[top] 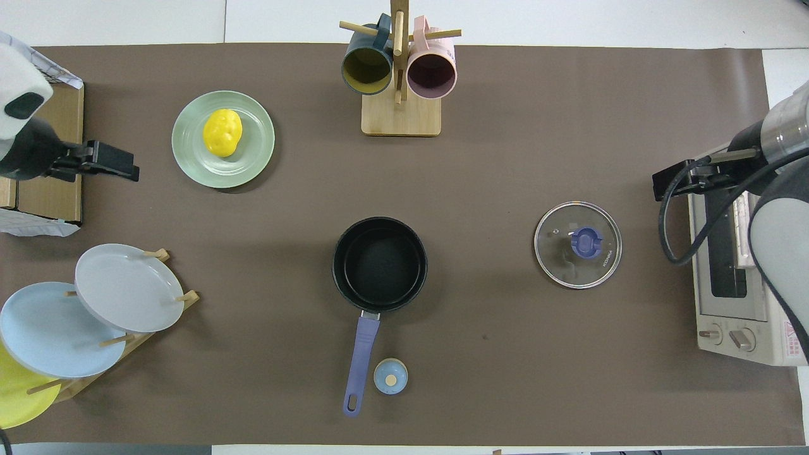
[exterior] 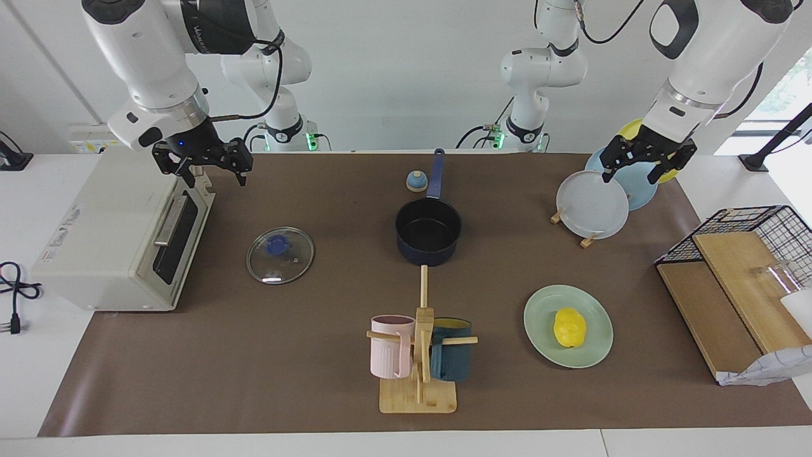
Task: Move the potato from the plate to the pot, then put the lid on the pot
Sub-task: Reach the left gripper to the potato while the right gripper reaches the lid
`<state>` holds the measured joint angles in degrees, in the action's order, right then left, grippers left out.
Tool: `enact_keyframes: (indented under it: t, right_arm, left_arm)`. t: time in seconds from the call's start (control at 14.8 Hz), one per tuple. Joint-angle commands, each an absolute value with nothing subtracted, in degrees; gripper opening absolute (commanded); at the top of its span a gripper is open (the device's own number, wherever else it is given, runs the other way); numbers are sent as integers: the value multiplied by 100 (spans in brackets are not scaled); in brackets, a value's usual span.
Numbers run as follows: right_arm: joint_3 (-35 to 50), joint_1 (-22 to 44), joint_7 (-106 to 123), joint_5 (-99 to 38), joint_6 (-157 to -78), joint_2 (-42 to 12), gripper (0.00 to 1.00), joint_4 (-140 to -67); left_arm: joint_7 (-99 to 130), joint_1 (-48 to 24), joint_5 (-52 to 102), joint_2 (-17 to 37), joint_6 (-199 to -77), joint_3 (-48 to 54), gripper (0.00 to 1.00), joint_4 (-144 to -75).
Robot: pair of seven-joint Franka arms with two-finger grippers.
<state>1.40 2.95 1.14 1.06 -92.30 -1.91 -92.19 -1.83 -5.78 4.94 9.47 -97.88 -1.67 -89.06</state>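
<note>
Yellow potato (exterior: 569,327) lies on the mint-green plate (exterior: 595,355), lower right of the facing view – upper left of the overhead view, where both show again: potato (top: 222,132), plate (top: 256,161). Plate sits toward the left arm's end of the table.

Navy saucepan (exterior: 428,231) stands at centre frame, black interior bare, its long blue handle (top: 359,363) pointing toward the robots. Glass lid (exterior: 280,255) with blue knob lies flat on the brown mat, left of centre in the facing view, well apart from the pan and toward the right arm's end; seen also at right of centre from overhead (top: 577,245).

Left gripper (exterior: 637,166) hangs in the air at upper right of the facing view, over the rack of upright plates (exterior: 593,204); fingers spread, nothing between them. Right gripper (exterior: 212,166) hangs at upper left of the same view, over the toaster oven (exterior: 120,235); fingers likewise apart and holding nothing.

Also on the table – a wooden mug tree (exterior: 420,355) carrying a pink mug (exterior: 391,346) and a dark teal mug (exterior: 451,357), farther from the robots than the pan; a small bell-shaped knob (exterior: 416,181) just beside the pan handle
</note>
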Motion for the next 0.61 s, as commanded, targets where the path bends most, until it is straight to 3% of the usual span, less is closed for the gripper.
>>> enact_keyframes:
  t: [0.0,0.34,0.54]
  right_arm:
    - [167,202,483,-149,-10052,9,100,-10175]
    - [211,272,1482,-167,-11835,-157,100,-11467]
    - [220,290,1617,-167,-12515,-412,100,-11847]
  left_arm:
    - [-18,-729,615,2571,-10079,-228,100,-7508]
    - [-26,-949,554,3883,-11223,-255,100,-6997]
    - [-35,-1028,247,3929,-11452,-246,100,-7110]
